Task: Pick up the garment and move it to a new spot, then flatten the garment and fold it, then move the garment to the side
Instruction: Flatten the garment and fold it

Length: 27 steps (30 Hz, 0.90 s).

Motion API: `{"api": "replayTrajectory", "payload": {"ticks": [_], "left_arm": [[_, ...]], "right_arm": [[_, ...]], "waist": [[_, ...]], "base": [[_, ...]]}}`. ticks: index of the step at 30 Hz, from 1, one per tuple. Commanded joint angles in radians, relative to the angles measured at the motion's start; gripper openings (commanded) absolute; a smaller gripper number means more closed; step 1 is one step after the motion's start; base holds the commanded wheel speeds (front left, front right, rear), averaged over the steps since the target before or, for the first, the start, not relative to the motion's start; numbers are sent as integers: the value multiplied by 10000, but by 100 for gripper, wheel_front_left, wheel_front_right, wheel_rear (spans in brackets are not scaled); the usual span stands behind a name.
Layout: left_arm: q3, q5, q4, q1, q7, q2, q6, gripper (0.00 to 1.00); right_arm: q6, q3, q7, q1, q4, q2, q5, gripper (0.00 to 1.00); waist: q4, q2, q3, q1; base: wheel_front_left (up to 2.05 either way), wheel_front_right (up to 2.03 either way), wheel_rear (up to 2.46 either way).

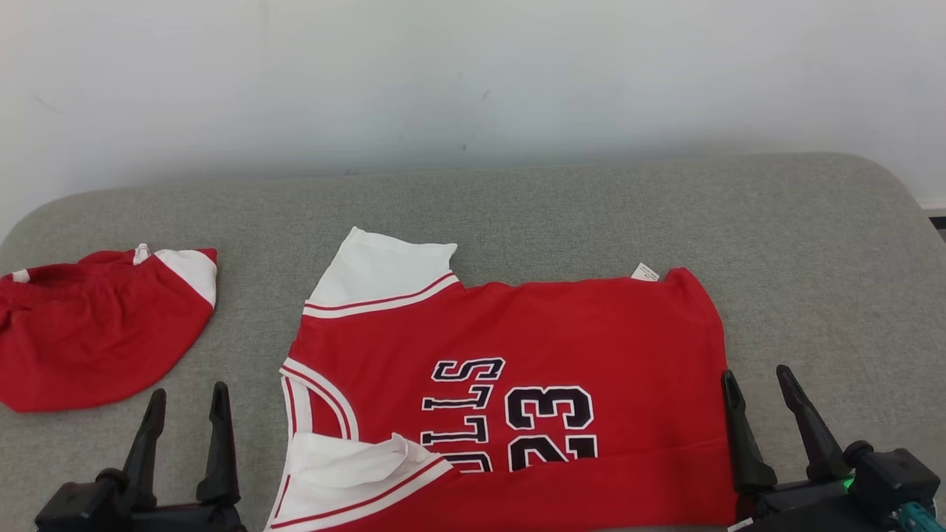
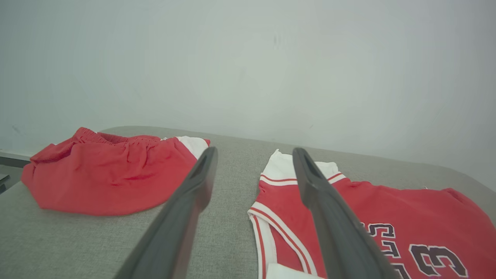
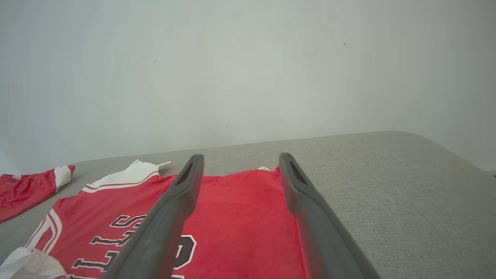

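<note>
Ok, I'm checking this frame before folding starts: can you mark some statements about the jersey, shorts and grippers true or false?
The jersey lies spread on the grey cushion. True.
The left gripper is shut on the jersey. False: it is open and holds nothing.
The shorts lie left of the jersey, apart from it. True.
The right gripper grips the shorts. False: it is open, by the jersey's right edge.
The jersey's number is 45. False: it is 23.
</note>
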State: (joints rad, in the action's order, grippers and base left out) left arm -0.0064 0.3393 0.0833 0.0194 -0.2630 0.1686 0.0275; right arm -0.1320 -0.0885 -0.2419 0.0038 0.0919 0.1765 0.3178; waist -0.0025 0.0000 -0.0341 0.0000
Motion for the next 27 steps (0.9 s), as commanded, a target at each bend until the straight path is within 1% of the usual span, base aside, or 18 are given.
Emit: {"api": "replayTrajectory", "payload": {"ticks": [1,10,17,21,23,27], "left_arm": [[71,-105,-35,-69,-20,-48,50,100],[404,-844,2,-507,-21,-318,516,100],[663,-1014,219,-662,-21,-606,713,100],[778,-965,408,-453,-18,-713,821,100],[757,-952,579,-90,-15,-631,865,100],[612,-836,945,891,-15,-245,968,100]], "right_arm": [[28,29,-71,-8,35,-58,-77,100],[28,294,-231,242,318,-469,-537,100],[28,303,-237,313,556,-503,-667,100],[28,292,-239,92,641,-424,-659,100],[28,225,-241,-256,761,-282,-615,100],[28,129,-20,-1171,1198,49,-457,100]], "waist": [[0,0,-7,0],[107,0,-105,0],[159,0,-107,0],[144,0,-205,0],[89,0,-305,0],[-30,0,-572,0]], "base": [[0,0,0],[0,0,0],[0,0,0],[0,0,0],[0,0,0],[0,0,0]]}}
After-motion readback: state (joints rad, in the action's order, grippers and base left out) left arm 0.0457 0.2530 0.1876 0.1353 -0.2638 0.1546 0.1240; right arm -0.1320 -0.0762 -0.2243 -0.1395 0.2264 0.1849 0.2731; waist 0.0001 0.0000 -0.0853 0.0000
